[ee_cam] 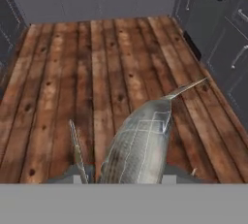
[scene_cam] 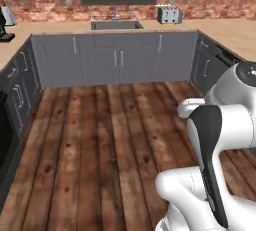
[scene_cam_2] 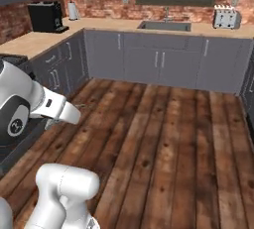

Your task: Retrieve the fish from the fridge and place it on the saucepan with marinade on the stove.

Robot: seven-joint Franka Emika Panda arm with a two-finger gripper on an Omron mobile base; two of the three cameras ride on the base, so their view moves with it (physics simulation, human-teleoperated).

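Observation:
In the hand view the fish point(ee_cam: 140, 143) is a grey, scaled, elongated body lying between my fingertips, its thin tail pointing up and to the right over the wooden floor. My gripper point(ee_cam: 121, 179) is shut on the fish, with a dark fingertip on each side of its body. My white arm point(scene_cam: 215, 145) bends at the lower right of the left base view and appears as the arm point(scene_cam_2: 30, 101) at the left of the right base view. The fridge, saucepan and marinade are out of view. A dark appliance edge point(scene_cam_2: 11, 58) at the left may be the stove; I cannot tell.
Wooden plank floor point(scene_cam: 110, 140) stretches ahead, ringed by grey base cabinets point(scene_cam: 120, 60) under a light counter. A sink point(scene_cam: 116, 25) and a toaster point(scene_cam: 169, 15) sit at the back. A black coffee machine point(scene_cam_2: 47, 17) stands on the left counter.

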